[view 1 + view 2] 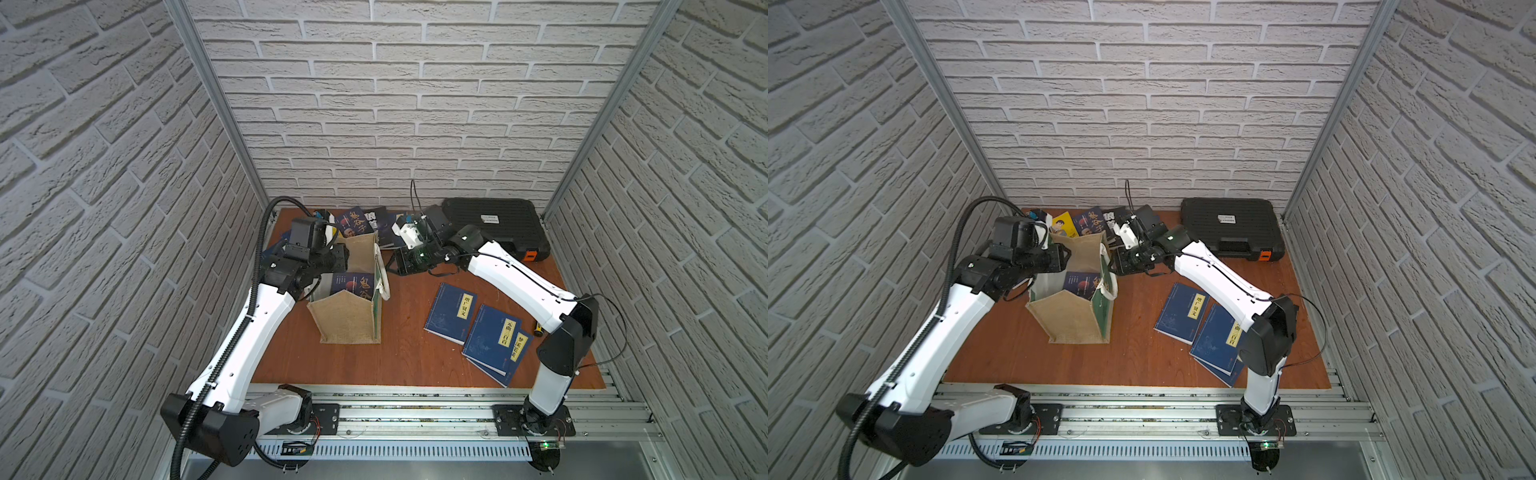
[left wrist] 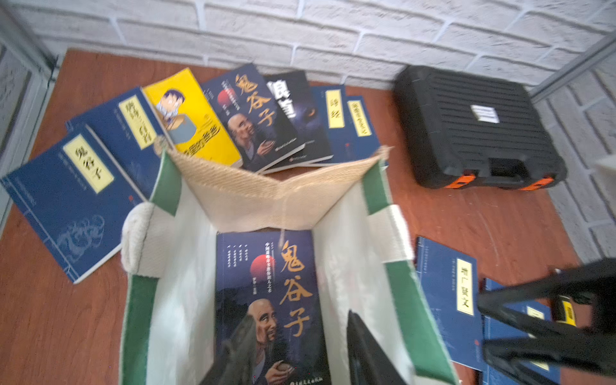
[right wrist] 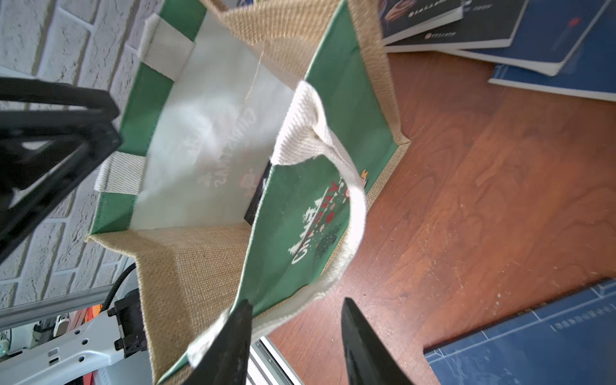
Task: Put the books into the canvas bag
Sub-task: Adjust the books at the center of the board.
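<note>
in both top views the left arm [image 1: 249,332] is seen rising from the lower left toward the centre, and the left gripper [image 2: 296,320] is held at the open mouth of the canvas bag [image 1: 349,320]. in the left wrist view its fingers [image 2: 366,346] are spread apart and nothing is pinched between them. left of centre on the wooden table [image 1: 407,361] the bag is stood upright, and a dark gold-lettered book [image 2: 266,300] is seen inside it, cover facing the opening. above the bag in the top views, along the back wall, a fan of overlapping books is laid flat: two navy books with yellow labels [image 2: 66,206], a yellow cartoon book [image 2: 190,120], a second gold-lettered book [image 2: 246,116], a black book with white lettering [image 2: 290,110] and two more navy ones [image 2: 336,123]. just right of the bag the right gripper [image 3: 296,301] is placed beside the green panel [image 3: 300,216]; its fingers are parted and nothing is clamped, though one fingertip is seen across the white handle [image 3: 353,213] and contact cannot be judged. lower right of centre three navy books [image 1: 451,311] are laid on the table, the two lower ones overlapped. at the upper right a black plastic case with orange latches [image 1: 511,232] is set against the wall
</note>
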### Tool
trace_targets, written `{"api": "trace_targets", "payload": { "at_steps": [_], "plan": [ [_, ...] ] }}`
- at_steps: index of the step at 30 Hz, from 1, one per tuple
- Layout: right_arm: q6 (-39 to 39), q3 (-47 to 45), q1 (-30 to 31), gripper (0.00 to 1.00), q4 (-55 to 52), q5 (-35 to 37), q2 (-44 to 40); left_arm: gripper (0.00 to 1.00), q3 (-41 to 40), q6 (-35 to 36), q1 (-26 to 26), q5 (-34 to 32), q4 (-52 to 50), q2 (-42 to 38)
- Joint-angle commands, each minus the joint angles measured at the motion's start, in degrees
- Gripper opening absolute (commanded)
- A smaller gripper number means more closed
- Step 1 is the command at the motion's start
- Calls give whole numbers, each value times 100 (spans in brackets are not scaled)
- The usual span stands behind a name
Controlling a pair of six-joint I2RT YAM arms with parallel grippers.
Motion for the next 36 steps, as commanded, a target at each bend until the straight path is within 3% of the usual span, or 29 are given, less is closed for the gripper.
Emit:
{"api": "trace_targets", "payload": {
  "at_steps": [1,9,17,25,27,30,36],
  "plan": [
    [-33,-477,-280,49,-39,331,-690,46,227,-79,-724,-583,-247,57],
    [228,-2557,-1125,59,-579,1567,-2184,46,526,-655,-2775,-1327,175,1020],
    [526,-4434,-2508,71,-1069,1879,-3318,48,584,-1321,-3830,-1247,1218,2507],
    [593,-5773,-3881,74,-488,1362,-3553,50,1296,-1754,-4098,-343,1854,4370],
    [523,-5830,-4005,74,-431,1375,-3416,43,1664,-1788,-4106,-48,1944,4852],
    [459,-5813,-4132,73,-368,1380,-3196,41,2387,-1789,-4149,259,1845,5571],
    [415,-5815,-4156,69,155,974,-2565,50,3297,-1723,-4077,307,1657,6484]
  ]
}}
